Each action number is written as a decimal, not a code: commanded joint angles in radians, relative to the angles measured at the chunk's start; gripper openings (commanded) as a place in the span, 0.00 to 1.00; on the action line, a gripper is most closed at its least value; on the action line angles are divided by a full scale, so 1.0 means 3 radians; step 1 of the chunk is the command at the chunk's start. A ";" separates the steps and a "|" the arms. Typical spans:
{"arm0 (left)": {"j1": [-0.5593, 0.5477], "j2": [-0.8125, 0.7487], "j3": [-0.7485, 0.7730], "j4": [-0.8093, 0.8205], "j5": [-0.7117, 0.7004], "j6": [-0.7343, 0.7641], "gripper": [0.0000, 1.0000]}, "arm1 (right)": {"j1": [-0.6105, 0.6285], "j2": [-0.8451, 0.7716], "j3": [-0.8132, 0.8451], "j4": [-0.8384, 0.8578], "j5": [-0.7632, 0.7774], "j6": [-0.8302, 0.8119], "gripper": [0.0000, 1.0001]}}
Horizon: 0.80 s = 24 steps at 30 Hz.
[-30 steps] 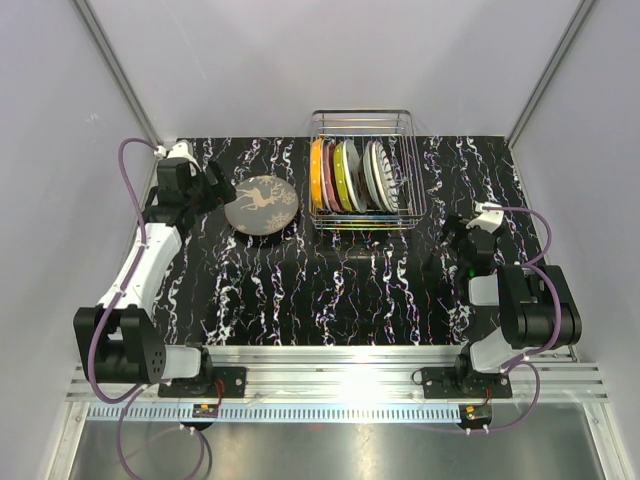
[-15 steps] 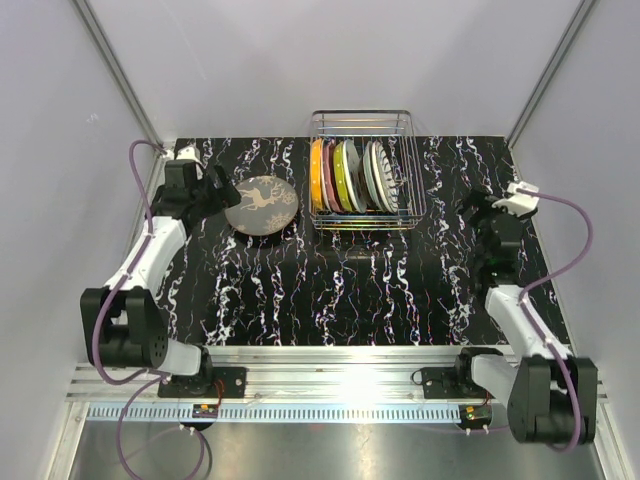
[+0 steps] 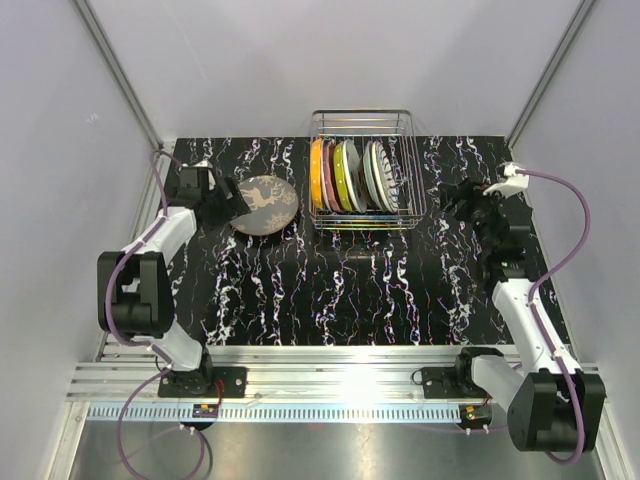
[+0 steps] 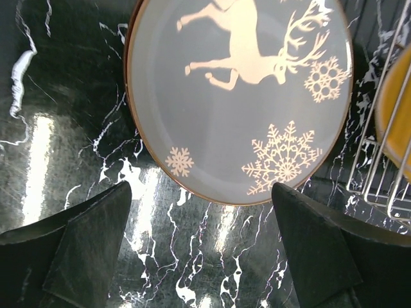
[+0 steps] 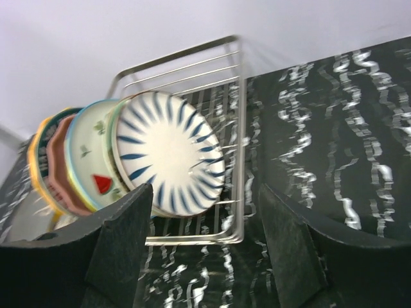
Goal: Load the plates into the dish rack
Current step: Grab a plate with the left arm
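The standing plates (image 3: pixel 350 175) in the dish rack (image 3: pixel 362 114) overlap, so most show only a rim. The right wrist view is blurred, and only the blue-striped plate (image 5: pixel 168 151) faces out. The left wrist view crops the top edge of the deer plate (image 4: pixel 241 96), which lies flat on the table (image 3: pixel 340 280) at the rack's 9 o'clock. The left gripper (image 3: pixel 222 200) reaches low at that plate's 9 o'clock, jaws wide and empty. The right gripper (image 3: pixel 460 198) is at the rack's 3 o'clock, jaws apart and holding nothing.
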 commanded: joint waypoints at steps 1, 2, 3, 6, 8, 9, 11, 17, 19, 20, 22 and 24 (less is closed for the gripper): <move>-0.0001 0.0083 0.0155 0.0057 0.0097 -0.0064 0.92 | 0.0014 0.0038 0.0210 0.0037 -0.0468 0.0273 0.73; -0.0001 0.0104 0.0155 0.0062 0.0102 -0.0084 0.91 | 0.0019 0.0079 0.0210 0.0078 -0.0519 0.0334 0.73; -0.0001 0.0135 0.0155 0.0057 0.0097 -0.0094 0.91 | 0.0035 0.0095 0.0210 0.0139 -0.0641 0.0385 0.72; -0.0001 0.0242 0.0165 0.0046 0.0071 -0.0105 0.90 | 0.0065 0.0146 0.0251 0.0114 -0.0698 0.0355 0.72; -0.0001 0.0329 0.0176 0.0061 0.0056 -0.0135 0.89 | 0.0188 0.0181 0.0246 0.0119 -0.0734 0.0319 0.70; -0.0001 0.0360 0.0196 0.0077 0.0046 -0.0146 0.89 | 0.0244 0.0192 0.0246 0.0114 -0.0754 0.0299 0.70; -0.0001 0.0462 0.0222 0.0077 0.0040 -0.0176 0.86 | 0.0305 0.0217 0.0231 0.0135 -0.0765 0.0288 0.68; 0.0004 0.0580 0.0201 0.0143 0.0045 -0.0294 0.83 | 0.0469 0.0294 0.0190 0.0186 -0.0765 0.0212 0.66; 0.0004 0.0600 0.0176 0.0164 0.0051 -0.0324 0.82 | 0.0495 0.0309 0.0165 0.0217 -0.0760 0.0207 0.66; 0.0009 0.0605 0.0171 0.0169 0.0056 -0.0365 0.81 | 0.0535 0.0315 0.0154 0.0232 -0.0765 0.0207 0.65; 0.0014 0.0631 0.0140 0.0205 0.0081 -0.0406 0.80 | 0.0582 0.0315 0.0144 0.0242 -0.0755 0.0151 0.65; 0.0030 0.0651 0.0115 0.0230 0.0122 -0.0468 0.79 | 0.0628 0.0315 0.0144 0.0237 -0.0739 0.0120 0.65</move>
